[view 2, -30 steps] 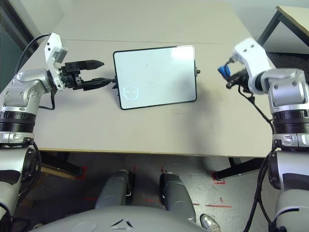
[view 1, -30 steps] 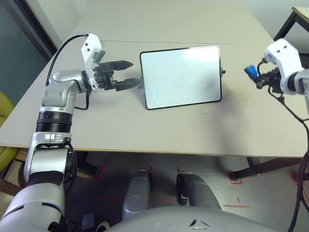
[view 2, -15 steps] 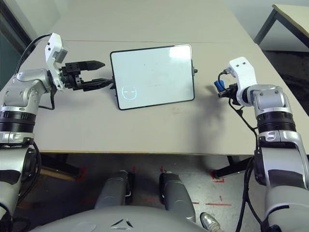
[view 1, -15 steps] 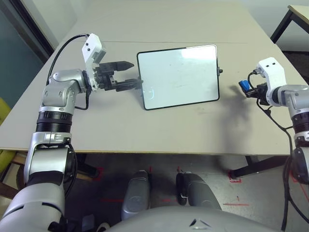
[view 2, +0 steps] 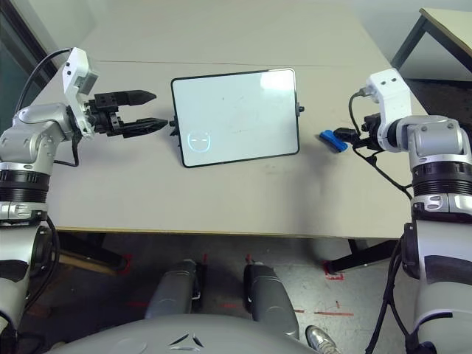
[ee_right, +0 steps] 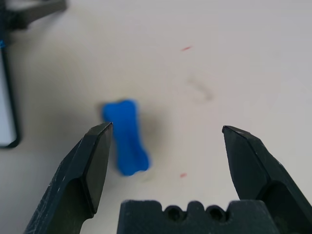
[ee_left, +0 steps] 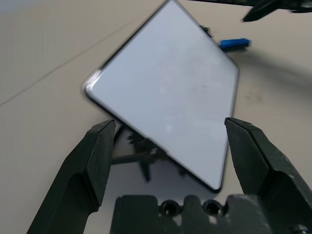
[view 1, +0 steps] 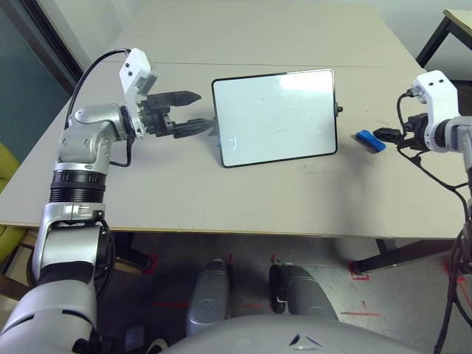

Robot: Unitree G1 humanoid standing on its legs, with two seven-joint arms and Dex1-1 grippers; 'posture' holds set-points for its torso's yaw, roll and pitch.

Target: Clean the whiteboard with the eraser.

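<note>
The whiteboard (view 1: 276, 116) stands tilted on its grey legs at the middle of the table, its white face bearing only faint marks; it also shows in the left wrist view (ee_left: 165, 92). The blue eraser (view 1: 366, 141) lies flat on the table just right of the board, with nothing gripping it. My right gripper (view 1: 386, 135) hovers right beside it, open, and in the right wrist view (ee_right: 168, 146) the eraser (ee_right: 126, 137) lies on the table close to one fingertip. My left gripper (view 1: 193, 112) is open, its fingers pointing at the board's left edge.
The beige table (view 1: 221, 192) has bare room in front of and behind the board. Its front edge runs across the lower picture. A second table's dark leg (view 1: 441, 33) stands at the far right. Cables hang from my right wrist (view 1: 442, 177).
My right gripper has opened and let go of the eraser, which now lies on the table right of the board. The left arm has barely moved.
</note>
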